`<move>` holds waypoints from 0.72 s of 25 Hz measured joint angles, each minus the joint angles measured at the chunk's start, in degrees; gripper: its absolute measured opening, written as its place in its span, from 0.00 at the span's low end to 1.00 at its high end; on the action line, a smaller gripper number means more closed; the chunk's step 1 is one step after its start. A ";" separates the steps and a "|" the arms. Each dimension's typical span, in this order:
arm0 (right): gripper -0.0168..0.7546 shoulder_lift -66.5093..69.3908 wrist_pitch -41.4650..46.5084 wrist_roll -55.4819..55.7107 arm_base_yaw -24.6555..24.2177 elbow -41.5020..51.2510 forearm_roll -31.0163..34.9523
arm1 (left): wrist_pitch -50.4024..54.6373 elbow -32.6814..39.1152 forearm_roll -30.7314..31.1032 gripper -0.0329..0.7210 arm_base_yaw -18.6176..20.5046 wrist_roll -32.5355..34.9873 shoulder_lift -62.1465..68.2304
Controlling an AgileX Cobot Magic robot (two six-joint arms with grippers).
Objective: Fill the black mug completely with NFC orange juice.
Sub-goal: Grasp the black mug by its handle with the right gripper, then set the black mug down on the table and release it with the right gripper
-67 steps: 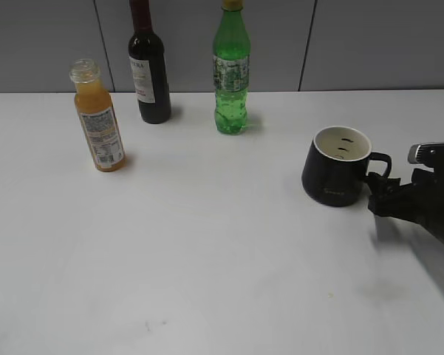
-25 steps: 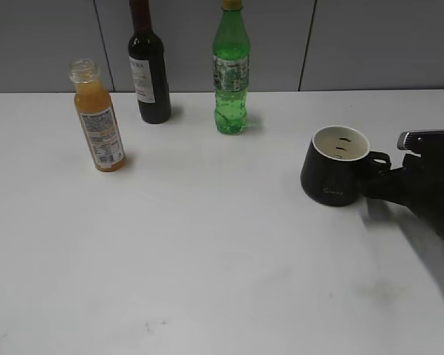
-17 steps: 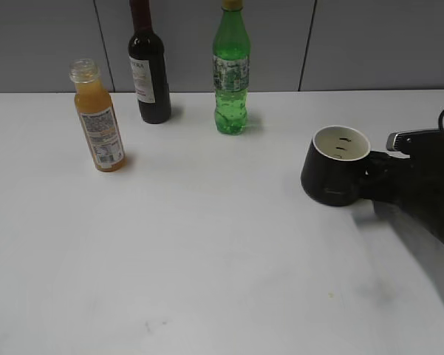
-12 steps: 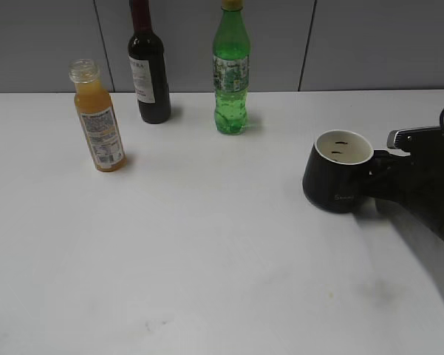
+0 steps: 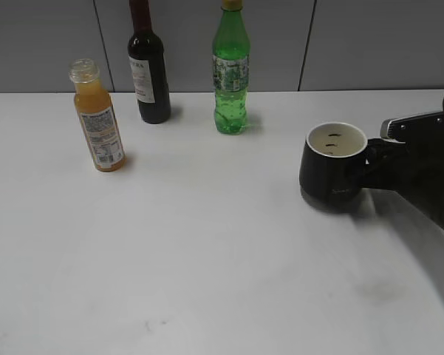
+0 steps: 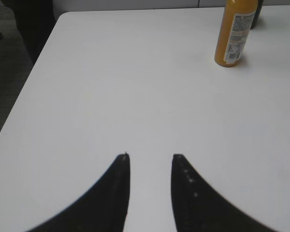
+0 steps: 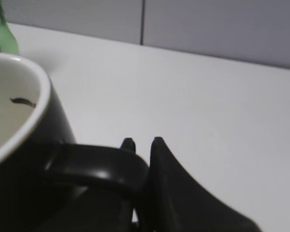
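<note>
The black mug (image 5: pixel 332 170) has been moved a little since half a second ago — it now sits slightly to the left and farther back in the exterior view, and its white rim looks more level than before. A bit of shadow is seen under its base, so it may be lifted just off the tabletop (image 5: pixel 207 259), but that cannot be told for sure. The mug's loop handle is held by the right tool (image 7: pixel 141 143); in the right wrist view the two tips are pinched close together on the handle. Earlier the right tool was only beside the handle, so it has been closed on it since then. Inside the mug only white is seen, with two small dark marks — no juice is in it yet. The NFC orange juice (image 5: pixel 97 118) is seen in its slim clear bottle at the far left of the tabletop, well apart from the mug, and it has not been moved. The bottle is nearly full and has no cap on. Behind it a dark wine bottle (image 5: pixel 149 66) and a green soda bottle (image 5: pixel 230 70) are stood near the wall, in the same places as before. The left tool (image 6: pixel 149 157) is held over bare tabletop with its two tips spread apart, and nothing is gripped in it.
</note>
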 joint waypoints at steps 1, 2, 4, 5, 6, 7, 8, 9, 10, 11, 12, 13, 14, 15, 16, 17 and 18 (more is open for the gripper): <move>0.10 -1.06 0.00 -0.22 0.87 0.00 0.00 | 0.00 0.00 0.00 0.36 0.00 0.00 0.00; 0.10 -2.14 0.00 -0.29 2.18 0.00 0.00 | 0.00 0.00 0.00 0.36 0.00 0.00 0.00; 0.09 -4.46 -0.31 -0.38 5.37 0.03 0.22 | 0.00 0.00 0.00 0.36 0.00 0.00 0.00; 0.09 -5.07 -0.40 -0.43 6.88 0.03 0.47 | 0.00 0.00 0.00 0.36 0.00 0.00 0.00; 0.09 -5.50 -0.40 -0.42 8.49 0.03 0.95 | 0.00 0.00 0.00 0.36 0.00 0.00 0.00; 0.09 -5.80 -0.40 -0.42 10.95 0.03 1.98 | 0.00 0.00 0.00 0.36 0.00 0.00 0.00; 0.09 -5.86 -0.40 -0.44 12.75 0.03 2.78 | 0.00 0.00 0.00 0.36 0.00 0.00 0.00; 0.09 -5.86 -0.40 -0.50 14.94 0.03 3.87 | 0.00 0.00 0.00 0.36 0.00 0.00 0.00; 0.09 -5.86 -0.33 -0.63 16.77 0.03 5.05 | 0.00 0.00 0.00 0.36 0.00 0.00 0.00; 0.09 -5.86 -0.33 -0.63 18.92 0.03 6.01 | 0.00 0.00 0.00 0.36 0.00 0.00 0.00; 0.09 -5.86 -0.28 -0.67 20.90 -0.12 7.47 | 0.00 0.00 0.00 0.36 0.00 0.00 0.00; 0.09 -5.67 -0.28 -0.72 22.33 -0.50 8.45 | 0.00 0.00 0.00 0.36 0.00 0.00 0.00; 0.09 -5.29 -0.28 -0.70 23.78 -1.15 9.31 | 0.00 0.00 0.00 0.36 0.00 0.00 0.00; 0.09 -4.67 -0.35 -0.74 24.96 -1.78 9.87 | 0.00 0.00 0.00 0.36 0.00 0.00 0.00; 0.09 -3.83 -0.40 -0.80 25.79 -2.73 10.28 | 0.00 0.00 0.00 0.36 0.00 0.00 0.00; 0.09 -2.76 -0.40 -0.88 26.35 -3.41 10.50 | 0.00 0.00 0.00 0.36 0.00 0.00 0.00; 0.09 -1.56 -0.40 -0.88 26.58 -4.14 10.56 | 0.00 0.00 0.00 0.36 0.00 0.00 0.00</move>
